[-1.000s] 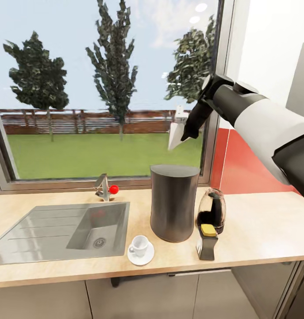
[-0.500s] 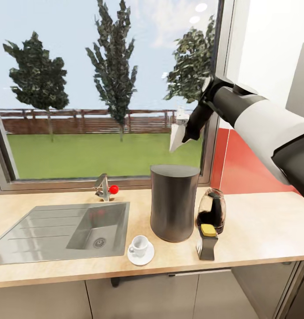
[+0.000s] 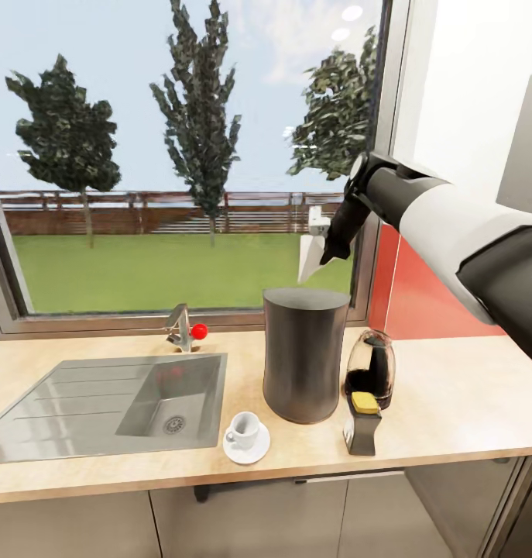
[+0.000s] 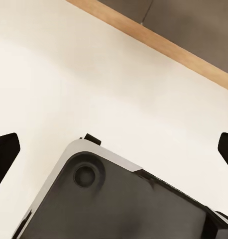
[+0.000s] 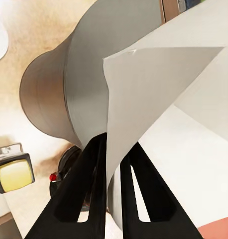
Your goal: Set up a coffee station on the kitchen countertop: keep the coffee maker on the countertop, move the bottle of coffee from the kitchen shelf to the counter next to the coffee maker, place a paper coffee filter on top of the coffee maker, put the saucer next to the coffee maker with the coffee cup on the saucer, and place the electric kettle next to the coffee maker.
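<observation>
Closest to the camera in the head view, the front edge of the table (image 3: 451,457) runs across the lower frame. Right near that edge sits the coffee cup (image 3: 244,428) on its saucer (image 3: 247,449), lower center, and just right of them the bottle of coffee (image 3: 362,421) with the yellow top. The electric kettle (image 3: 371,367) is right behind the bottle, touching or nearly so; can't tell which.

The coffee maker (image 3: 305,354), the tall dark cylinder, stands mid-frame with the kettle close on its right and the cup near its lower left. The sink (image 3: 103,403) takes up the lower left, with the faucet (image 3: 180,327) at its back by the window ledge. Bare wood stretches off to the right of the kettle, so there's plenty of open room on that side.

Further back and higher, the right pincer (image 3: 328,249) hangs in front of the window (image 3: 180,155), above the coffee maker's top and a bit right of center, with a clear gap down to the rim. It's clamped on the paper coffee filter (image 3: 310,254); in the right wrist view the fingers (image 5: 89,174) pinch the filter's edge, coffee maker below.

In the left wrist view the left pincer (image 4: 114,149) has its fingertips spread wide at both sides of the frame, over a pale surface.
</observation>
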Tool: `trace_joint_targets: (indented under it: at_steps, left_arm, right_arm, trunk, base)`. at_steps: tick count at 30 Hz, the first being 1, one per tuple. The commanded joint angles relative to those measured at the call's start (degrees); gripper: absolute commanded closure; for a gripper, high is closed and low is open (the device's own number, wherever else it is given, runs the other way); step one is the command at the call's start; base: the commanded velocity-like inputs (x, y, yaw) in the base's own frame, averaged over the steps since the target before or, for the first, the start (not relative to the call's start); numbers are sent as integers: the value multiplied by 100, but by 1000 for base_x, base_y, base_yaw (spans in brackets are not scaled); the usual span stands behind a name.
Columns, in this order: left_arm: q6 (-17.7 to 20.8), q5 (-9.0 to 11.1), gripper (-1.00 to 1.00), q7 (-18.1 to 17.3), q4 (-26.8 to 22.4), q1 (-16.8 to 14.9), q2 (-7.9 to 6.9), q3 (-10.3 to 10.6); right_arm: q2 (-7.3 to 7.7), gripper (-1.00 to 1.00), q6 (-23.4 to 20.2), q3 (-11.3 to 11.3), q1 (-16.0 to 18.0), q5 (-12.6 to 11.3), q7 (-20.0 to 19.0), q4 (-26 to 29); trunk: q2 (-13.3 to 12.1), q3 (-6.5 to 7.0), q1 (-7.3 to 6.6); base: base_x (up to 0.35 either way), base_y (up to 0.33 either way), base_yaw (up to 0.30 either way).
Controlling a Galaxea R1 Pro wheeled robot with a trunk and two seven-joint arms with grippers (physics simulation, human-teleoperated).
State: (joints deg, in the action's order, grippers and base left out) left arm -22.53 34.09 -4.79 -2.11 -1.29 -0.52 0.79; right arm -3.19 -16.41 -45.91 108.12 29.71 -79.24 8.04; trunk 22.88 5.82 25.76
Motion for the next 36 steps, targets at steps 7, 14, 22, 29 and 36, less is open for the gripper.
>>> trace_joint_targets:
  at_steps: [7, 14, 22, 29, 36]
  left_arm:
    - [-6, 62, -100, -48, 9, -2, -1, 9]
    - [-6, 62, -100, -48, 9, -2, -1, 9]
    - [-5, 62, -100, -48, 9, -2, -2, 9]
    - [-6, 61, -100, -48, 9, -2, -1, 9]
    - [-16, 54, -100, -48, 9, -2, -1, 9]
  right_arm:
    - [-10, 100, -65, 44, -1, 65, -21, -3]
    - [-13, 100, -64, 40, -1, 75, -21, -4]
    - [-5, 100, -64, 39, -1, 91, -13, -4]
    - [-13, 100, 18, -36, -1, 100, -16, -32]
    - [-45, 100, 308, -281, -1, 105, -16, -306]
  trunk:
    - [4, -3, 2]
    - [4, -3, 2]
    - [4, -3, 2]
    - [4, -3, 2]
    - [4, -3, 2]
  base:
    - [9, 0, 0]
    - [211, 0, 0]
    - [322, 0, 0]
    - [317, 0, 0]
    - [76, 0, 0]
